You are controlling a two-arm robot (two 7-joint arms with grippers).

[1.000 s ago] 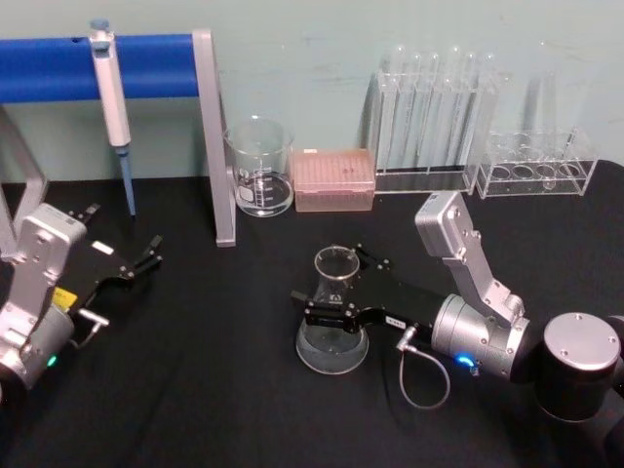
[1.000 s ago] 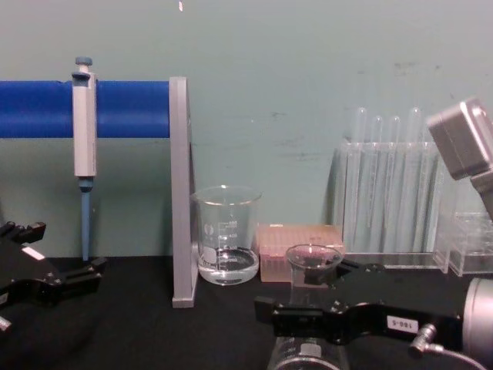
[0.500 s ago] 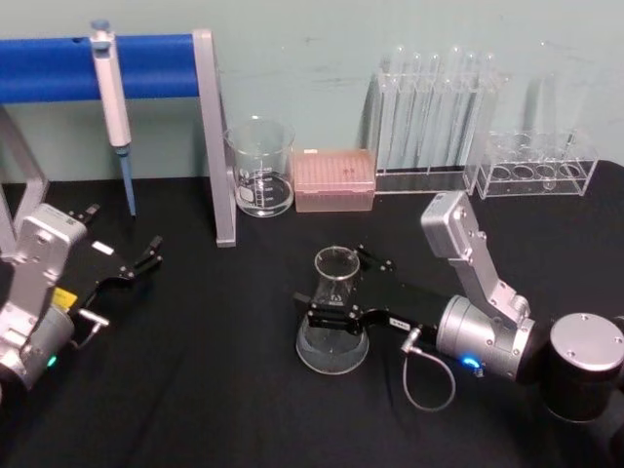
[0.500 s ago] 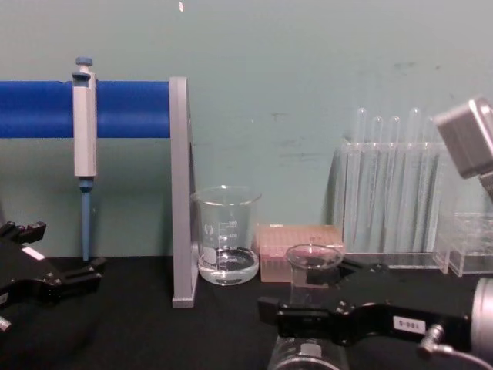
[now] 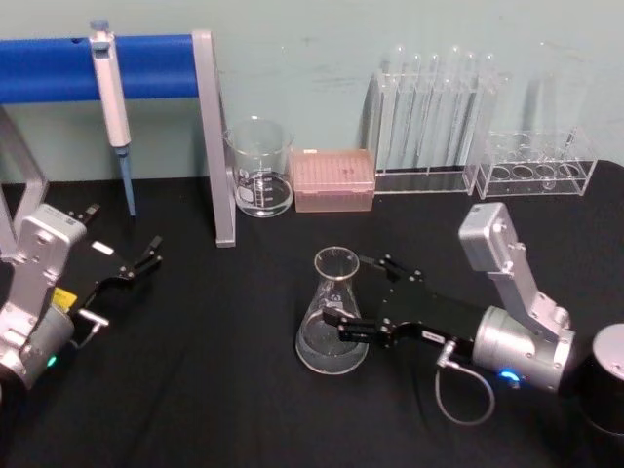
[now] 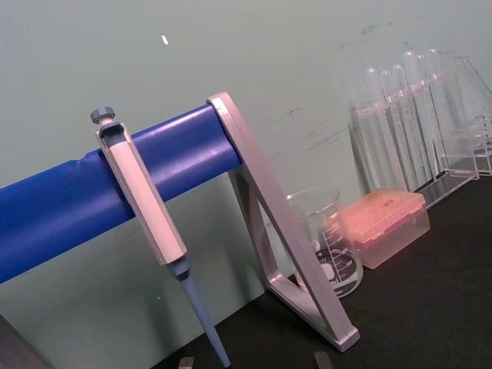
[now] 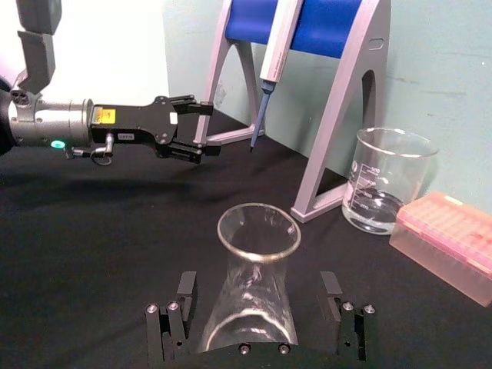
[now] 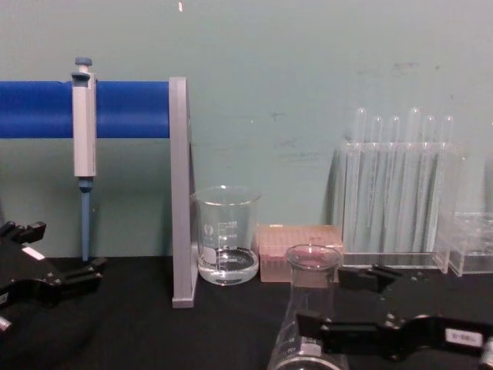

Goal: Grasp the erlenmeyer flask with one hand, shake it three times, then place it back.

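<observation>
Now looking at the flask, standing upright on the black bench. Sitting about midway between the left and right edges, nearer the front edge than the back one. Resting flat on its wide bottom, so needing no help to stand.

Drawing back toward the right edge with the right gripper. Spreading its two fingers wide, one on each side of the flask, and not touching the glass. Sitting below the thin neck, beside the wider part, likely because a squeeze there would hold snugly. Pinching nothing at this moment, so the flask is carrying its own weight on the bench.

Parking the left gripper near the left edge, fingers wide apart and holding nothing. Probably waiting out of the way there, as the job needs just one hand.

Lining up the beaker, the pink box and the test tubes along the back edge, well apart from the flask. Hanging the pipette on the blue stand at the back left corner. Giving plenty of open room around the flask for lifting and shaking.
</observation>
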